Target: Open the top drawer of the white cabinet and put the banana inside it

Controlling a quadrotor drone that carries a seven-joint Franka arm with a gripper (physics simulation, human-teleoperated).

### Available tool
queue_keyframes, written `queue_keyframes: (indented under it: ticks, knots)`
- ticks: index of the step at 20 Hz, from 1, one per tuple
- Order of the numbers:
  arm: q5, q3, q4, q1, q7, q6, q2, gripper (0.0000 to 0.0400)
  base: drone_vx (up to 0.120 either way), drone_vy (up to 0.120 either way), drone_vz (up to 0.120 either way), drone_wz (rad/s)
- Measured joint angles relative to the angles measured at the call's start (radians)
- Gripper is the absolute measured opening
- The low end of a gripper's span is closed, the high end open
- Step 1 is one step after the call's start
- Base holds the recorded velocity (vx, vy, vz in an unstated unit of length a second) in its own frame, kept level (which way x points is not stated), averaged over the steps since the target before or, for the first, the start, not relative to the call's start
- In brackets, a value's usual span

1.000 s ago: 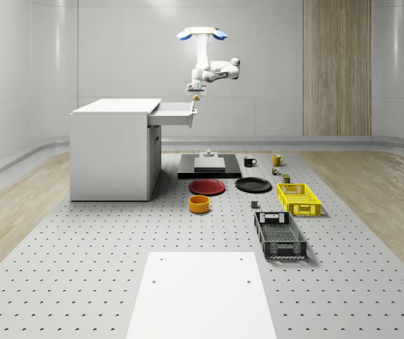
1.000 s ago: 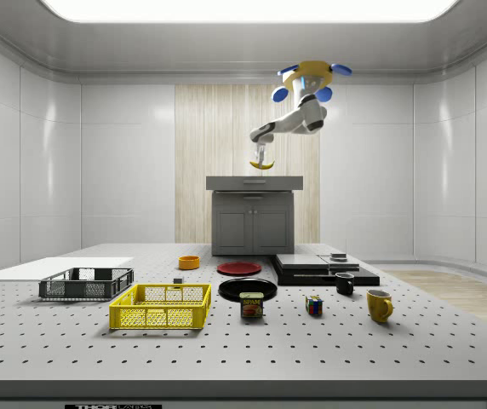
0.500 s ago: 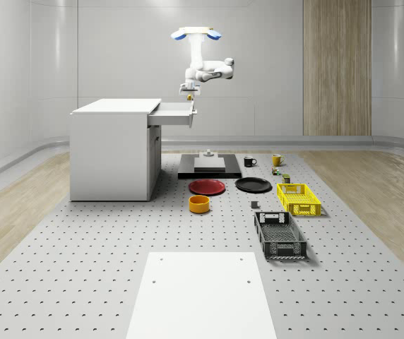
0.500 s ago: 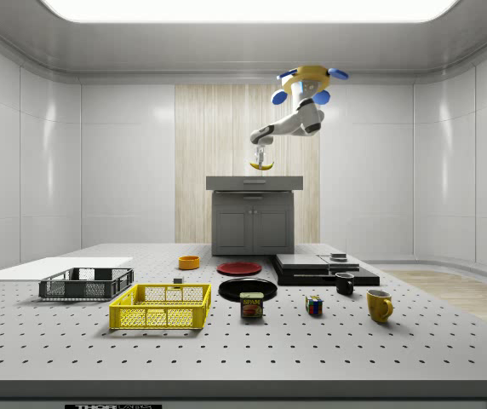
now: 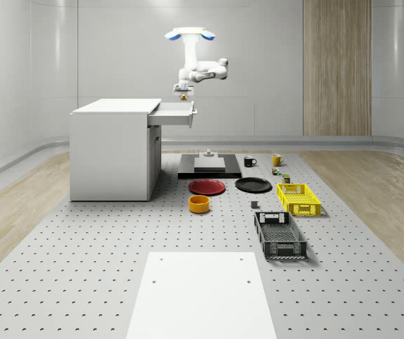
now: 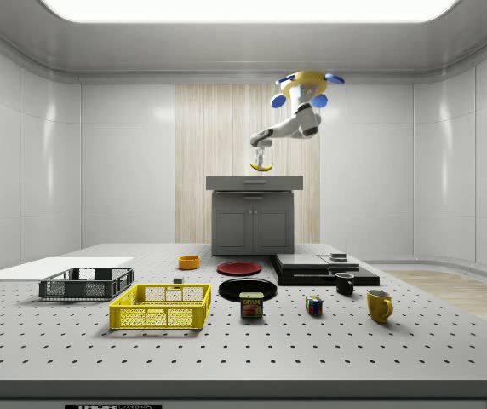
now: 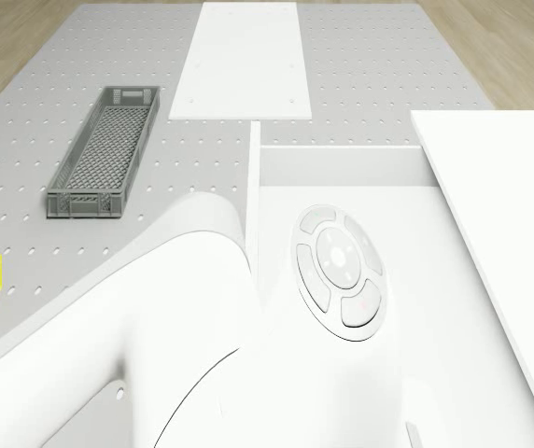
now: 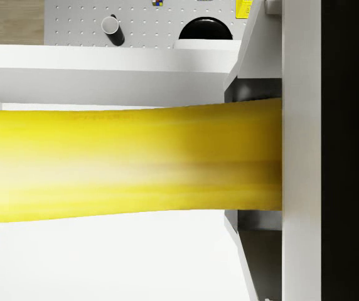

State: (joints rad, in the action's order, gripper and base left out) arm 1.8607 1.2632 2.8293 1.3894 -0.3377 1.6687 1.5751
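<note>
Hovering high above the pulled-out top drawer of the white cabinet: drone, arm bent downward. Gripper over drawer's outer end, fingers pinching banana, held clear above drawer.

cabinet: left of centre in the whole-scene view, standing on the desk
drawer: pulled out from the cabinet's top toward the whole-scene view's right
drone: upper centre of the whole-scene view, hovering above the drawer
banana: just above the cabinet top in the side view, under the arm's end
plates: right of the cabinet, side by side
bowl: in front of the plates
crates: lower right of centre, one behind the other
</note>
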Motion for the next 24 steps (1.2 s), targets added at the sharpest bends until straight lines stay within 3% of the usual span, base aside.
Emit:
queue_keyframes:
  ticks: [7, 8, 24]
  knots:
    - [0.0, 0.0, 0.0, -0.001, 0.006, 0.0, 0.0, 0.0164, 0.0, -0.12, -0.097, 0.0]
    - [0.0, 0.0, 0.0, -0.002, 0.012, 0.0, 0.0, 0.0178, 0.0, -0.12, 0.0, 0.0]
    - [0.161, -0.174, -0.067, 0.048, -0.008, 0.069, -0.011, 0.0171, 0.0, -0.003, 0.0, 0.0]
